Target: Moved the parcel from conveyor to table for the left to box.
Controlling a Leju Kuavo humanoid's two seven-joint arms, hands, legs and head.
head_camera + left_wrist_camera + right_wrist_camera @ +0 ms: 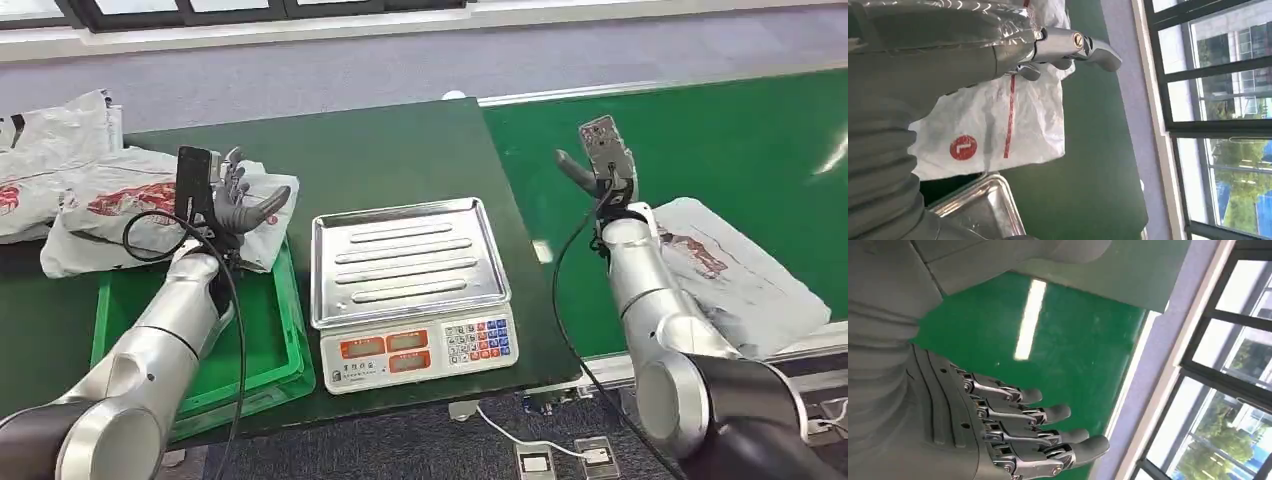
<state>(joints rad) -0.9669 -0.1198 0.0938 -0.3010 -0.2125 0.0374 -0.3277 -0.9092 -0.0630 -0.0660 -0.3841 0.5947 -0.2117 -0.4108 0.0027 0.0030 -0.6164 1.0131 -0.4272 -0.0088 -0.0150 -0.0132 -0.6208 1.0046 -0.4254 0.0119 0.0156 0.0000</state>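
A: What sits nearest, at the bottom of the head view?

B: The scale (412,290), lower centre, its steel pan bare. To its left is the green crate (262,350) on the dark bench (400,150).

A: And the hands?

B: The left hand (238,200) is raised at centre left over the crate's far end, fingers spread and gripping nothing (a white bag (110,215) lies just behind it). The right hand (600,165) is lifted at upper right above the green conveyor (740,140), fingers straight and apart, also empty.

A: Where is the parcel?

B: The parcel (735,270), white with red print, lies flat on the conveyor at right of frame, beside the right forearm. More white bags (45,150) are heaped at the far upper left.
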